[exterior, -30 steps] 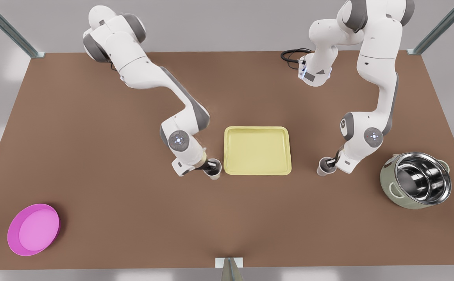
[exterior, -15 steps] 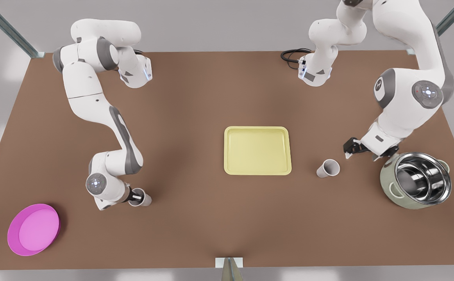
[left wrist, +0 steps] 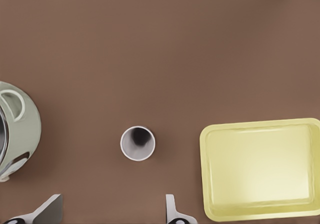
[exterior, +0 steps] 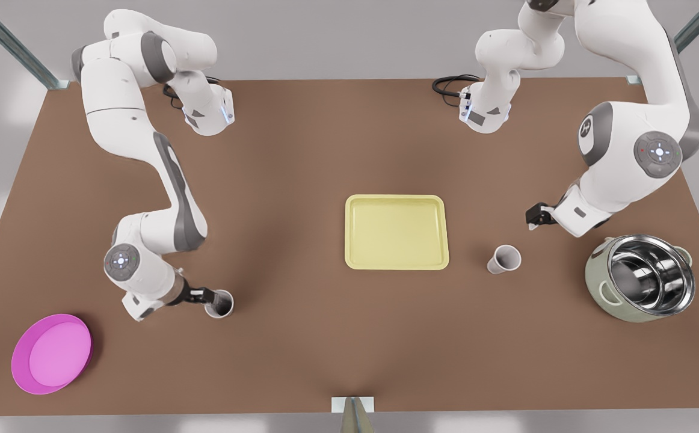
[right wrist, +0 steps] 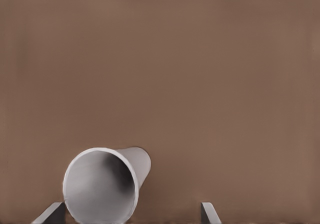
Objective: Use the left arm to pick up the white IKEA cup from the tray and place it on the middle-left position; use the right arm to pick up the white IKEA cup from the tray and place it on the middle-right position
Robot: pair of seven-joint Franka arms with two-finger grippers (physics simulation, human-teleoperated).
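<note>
We see both hands spread open and empty, the left hand near one smooth white tapered cup, the right hand beside the second cup, on the matte brown bench.

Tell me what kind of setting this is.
Probably a simulated tabletop manipulation cell: bare brown table, yellow tray, steel pot. Left gripper hovers open near one cup; right gripper sits open at the other cup.

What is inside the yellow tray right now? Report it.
Nothing: the tray shows its whole floor, uncovered. One white cup and the other cup stand outside it, on the table.
</note>
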